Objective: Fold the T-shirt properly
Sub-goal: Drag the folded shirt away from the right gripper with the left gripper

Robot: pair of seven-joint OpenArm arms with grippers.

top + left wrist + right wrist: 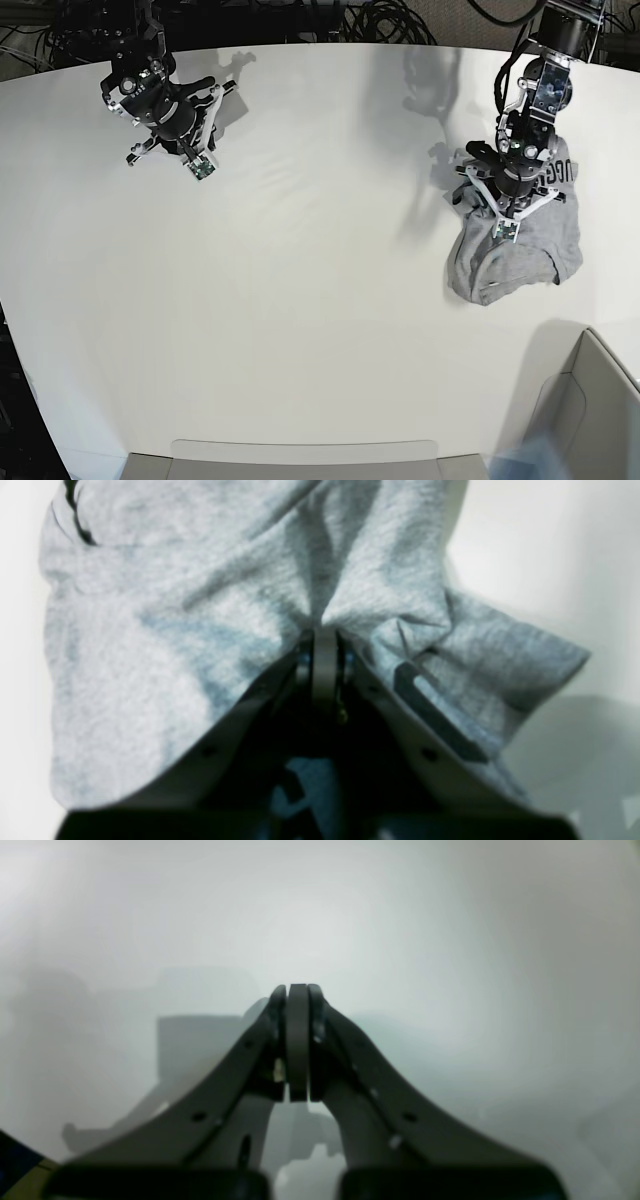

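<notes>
Over at the upper left of the base view, my right gripper (201,168) hangs above bare white worktop (300,300), jaws pressed together on nothing; its wrist view shows only blank surface beyond the tips. It sits well apart from the cloth, so it can't help yet.

Moving right, the T-shirt (520,250) lies in a crumpled grey heap near the right edge of the base view, black lettering showing at its upper right. My left gripper (505,230) is down on the heap, and in the left wrist view its jaws are pinched on a gathered fold of the grey cloth (200,605), creases radiating from the tips.

My worry: I can't tell how many layers that pinch holds. If it has caught both front and back, lifting will drag the whole bundle rather than open it out. With the heap so near the worktop's edge, a pull toward the right could also slide cloth off. A thin pinch may simply slip.
</notes>
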